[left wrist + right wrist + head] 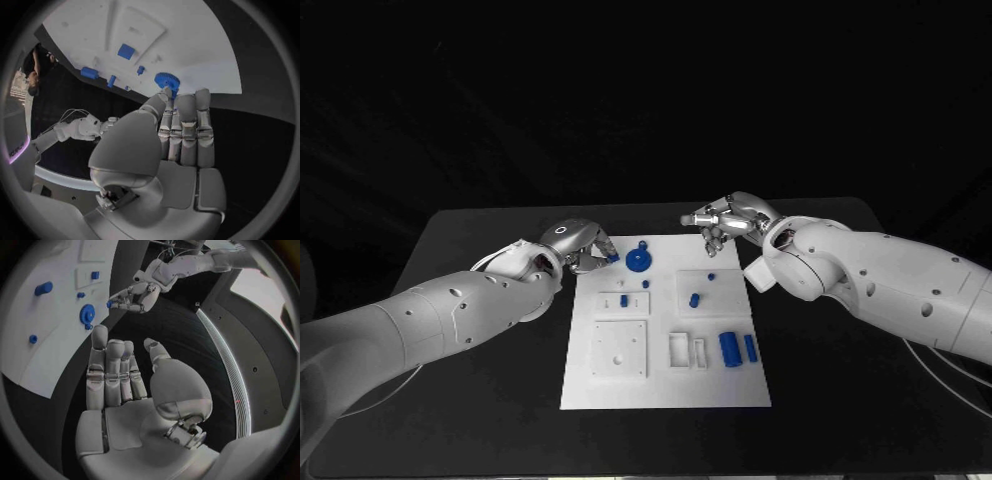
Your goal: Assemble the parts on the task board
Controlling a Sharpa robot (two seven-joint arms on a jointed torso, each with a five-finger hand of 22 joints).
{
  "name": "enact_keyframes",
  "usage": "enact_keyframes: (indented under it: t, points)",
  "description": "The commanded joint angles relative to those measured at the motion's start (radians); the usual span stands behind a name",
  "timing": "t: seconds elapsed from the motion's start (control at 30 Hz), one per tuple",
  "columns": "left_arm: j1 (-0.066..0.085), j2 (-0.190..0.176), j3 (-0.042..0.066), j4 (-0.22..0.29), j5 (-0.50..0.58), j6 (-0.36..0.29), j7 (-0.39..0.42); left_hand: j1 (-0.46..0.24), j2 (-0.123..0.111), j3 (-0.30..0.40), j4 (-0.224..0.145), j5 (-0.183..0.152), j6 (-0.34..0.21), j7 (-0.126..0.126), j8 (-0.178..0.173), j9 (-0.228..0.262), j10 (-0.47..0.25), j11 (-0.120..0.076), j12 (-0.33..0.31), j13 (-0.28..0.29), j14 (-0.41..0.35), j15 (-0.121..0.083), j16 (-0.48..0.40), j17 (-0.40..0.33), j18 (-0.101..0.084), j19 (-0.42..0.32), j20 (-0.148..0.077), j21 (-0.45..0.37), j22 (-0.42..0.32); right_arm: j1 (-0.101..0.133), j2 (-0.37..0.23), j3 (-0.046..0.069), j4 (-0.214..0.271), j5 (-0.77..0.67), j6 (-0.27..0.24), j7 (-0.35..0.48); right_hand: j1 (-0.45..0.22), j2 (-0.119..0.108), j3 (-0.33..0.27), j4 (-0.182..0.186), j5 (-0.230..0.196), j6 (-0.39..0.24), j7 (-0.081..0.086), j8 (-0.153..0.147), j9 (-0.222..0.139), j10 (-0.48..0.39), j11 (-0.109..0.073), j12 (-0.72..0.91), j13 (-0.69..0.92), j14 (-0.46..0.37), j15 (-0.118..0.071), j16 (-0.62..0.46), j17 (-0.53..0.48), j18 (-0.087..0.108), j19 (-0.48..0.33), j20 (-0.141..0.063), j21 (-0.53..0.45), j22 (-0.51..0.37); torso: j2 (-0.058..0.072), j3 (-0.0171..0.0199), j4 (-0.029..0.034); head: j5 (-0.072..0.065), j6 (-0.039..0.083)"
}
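both hands held at the task board's (666, 392) far edge
left hand (583, 243) is closed on a small blue piece, right hand (721, 218) is part open, nothing held; one blue gear (639, 263) is seen between them.

No writing, label, brand, number or sign could be read anywhere in these views.
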Motion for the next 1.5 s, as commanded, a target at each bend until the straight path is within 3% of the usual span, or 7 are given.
enact_keyframes:
  t: [0.03,0.23,0.53,0.77,1.0,1.17,1.5]
  points:
    - [0.001,-0.01,0.006,0.023,0.058,0.005,0.013,-0.006,-0.005,0.004,0.002,-0.002,-0.006,0.0,-0.003,-0.001,-0.01,-0.001,0.002,0.0,0.006,-0.002,-0.004,0.001,0.005,0.0,-0.009,0.004,0.02,-0.001,0.002,0.0,0.004,-0.033,-0.003,0.002,-0.005,-0.006,0.004,-0.002,0.003,0.005,0.001,-0.003,-0.001,0.001,-0.003,0.002,0.001,0.002,-0.006,0.0,0.001,0.0,0.007,0.0,-0.002,0.0,0.0,0.0011,-0.0005,0.001,0.005]
    - [0.004,-0.048,0.017,0.088,0.152,0.048,0.002,-0.007,-0.005,0.007,0.005,-0.003,-0.005,0.0,-0.003,-0.001,-0.009,-0.001,0.002,0.0,0.006,-0.004,-0.006,0.004,0.002,0.001,-0.012,0.003,0.02,-0.001,0.005,0.0,0.007,-0.084,-0.012,0.001,0.002,-0.005,0.008,-0.008,0.002,0.006,0.001,-0.003,-0.001,0.001,-0.004,0.001,0.0,0.002,-0.006,0.0,0.0,0.0,0.008,0.0,-0.001,0.0,0.001,0.0011,-0.0006,-0.001,0.007]
    - [0.014,-0.105,0.026,0.191,0.392,0.138,-0.024,-0.01,-0.002,0.008,0.007,-0.003,-0.006,0.0,-0.002,-0.001,-0.011,-0.001,0.002,0.0,0.004,-0.006,-0.009,0.006,-0.001,0.002,-0.015,0.0,0.019,-0.001,0.012,0.0,0.013,-0.214,-0.032,0.006,0.029,-0.014,0.017,-0.036,0.001,0.008,0.002,-0.003,-0.001,0.001,-0.005,-0.001,-0.001,0.003,-0.008,-0.001,0.0,0.0,0.008,-0.001,-0.001,0.001,0.0,0.0004,-0.0011,-0.001,0.01]
    - [0.041,-0.162,0.028,0.284,0.611,0.274,-0.052,-0.012,0.0,0.006,0.006,-0.001,-0.009,0.0,-0.003,-0.001,-0.012,0.0,0.002,0.0,0.0,-0.005,-0.014,0.006,-0.003,-0.001,-0.014,-0.006,0.019,0.0,0.026,0.0,0.021,-0.408,-0.053,0.029,0.072,-0.019,0.02,-0.094,-0.024,0.014,0.003,-0.004,-0.001,0.003,-0.005,-0.004,-0.002,0.005,-0.008,-0.002,0.0,0.0,0.007,-0.002,0.001,0.004,-0.002,0.0015,0.0011,-0.002,0.013]
    - [0.067,-0.215,0.028,0.356,0.813,0.402,-0.094,-0.014,0.003,0.002,0.005,-0.001,-0.008,0.0,-0.003,-0.001,-0.012,-0.001,0.002,0.0,-0.002,-0.005,-0.017,0.007,-0.004,-0.004,-0.014,-0.012,0.018,0.0,0.047,0.0,0.031,-0.609,-0.107,0.062,0.12,-0.017,0.013,-0.16,-0.048,0.016,0.006,-0.004,-0.002,0.006,-0.006,-0.01,-0.004,0.006,-0.009,-0.005,0.0,0.002,0.005,-0.004,0.005,0.012,0.0,0.0007,-0.0001,0.0,0.019]
    - [0.072,-0.229,0.028,0.377,0.912,0.478,-0.124,-0.016,0.006,-0.004,0.004,-0.001,-0.008,-0.001,-0.002,-0.001,-0.012,-0.001,0.002,0.0,-0.002,-0.005,-0.019,0.008,-0.005,-0.004,-0.014,-0.017,0.017,0.0,0.06,-0.005,0.039,-0.706,-0.152,0.082,0.166,-0.032,0.029,-0.162,-0.103,0.015,0.007,-0.004,-0.002,0.007,-0.006,-0.014,-0.006,0.006,-0.01,-0.007,-0.001,0.003,0.002,-0.004,0.007,0.015,0.0,-0.0007,-0.0015,0.002,0.023]
    - [0.075,-0.239,0.028,0.374,1.091,0.616,-0.18,-0.018,0.01,-0.012,0.002,-0.004,-0.01,0.0,-0.003,-0.001,-0.012,-0.001,0.002,0.0,-0.004,-0.005,-0.021,0.009,-0.005,-0.002,-0.014,-0.024,0.017,0.0,0.064,-0.028,0.086,-0.833,-0.223,0.123,0.193,-0.061,0.065,-0.161,-0.129,0.025,0.005,-0.004,-0.002,0.017,-0.008,-0.016,-0.005,0.011,-0.012,-0.007,0.001,0.004,0.0,-0.006,0.021,0.019,0.0,0.0002,-0.0013,0.01,0.027]
